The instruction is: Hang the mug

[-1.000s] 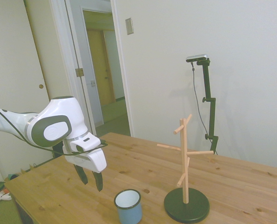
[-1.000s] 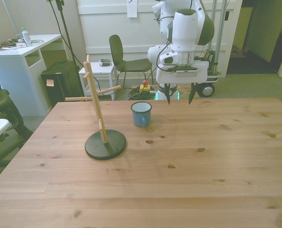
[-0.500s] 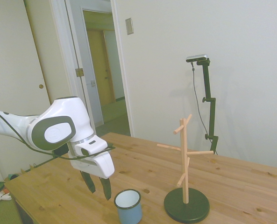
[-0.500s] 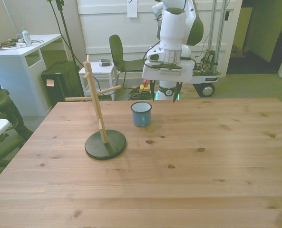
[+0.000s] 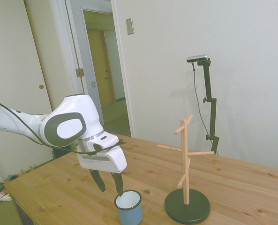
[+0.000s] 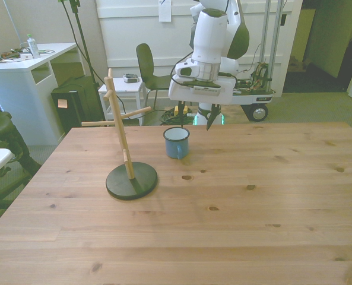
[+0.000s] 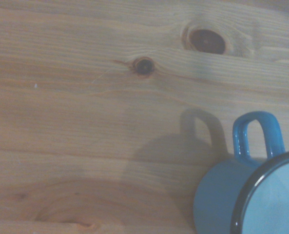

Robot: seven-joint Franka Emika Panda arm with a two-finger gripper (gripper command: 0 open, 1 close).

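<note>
The mug (image 6: pixel 176 142) is light blue with a white inside and a dark rim. It stands upright on the wooden table (image 6: pixel 235 208), and the side view has it at the bottom edge (image 5: pixel 128 206). The wrist view catches part of the mug (image 7: pixel 232 195) and its blue loop handle (image 7: pixel 257 137). My gripper (image 5: pixel 109 183) hangs open and empty just beside and slightly above the mug's rim. In the front view the gripper (image 6: pixel 193 119) is behind the mug, a little toward the front view's right. The wooden mug tree (image 6: pixel 121 127) stands on a dark round base (image 6: pixel 131 180).
The mug tree's pegs (image 5: pixel 205 153) stick out at several heights, at the front view's left of the mug. A chair (image 6: pixel 155 71), a white desk (image 6: pixel 27 65) and a dark box (image 6: pixel 75 101) stand beyond the table's far edge.
The gripper has swung toward the front view's left. It has gone from well aside of the mug to right next to it, and it is still open.
</note>
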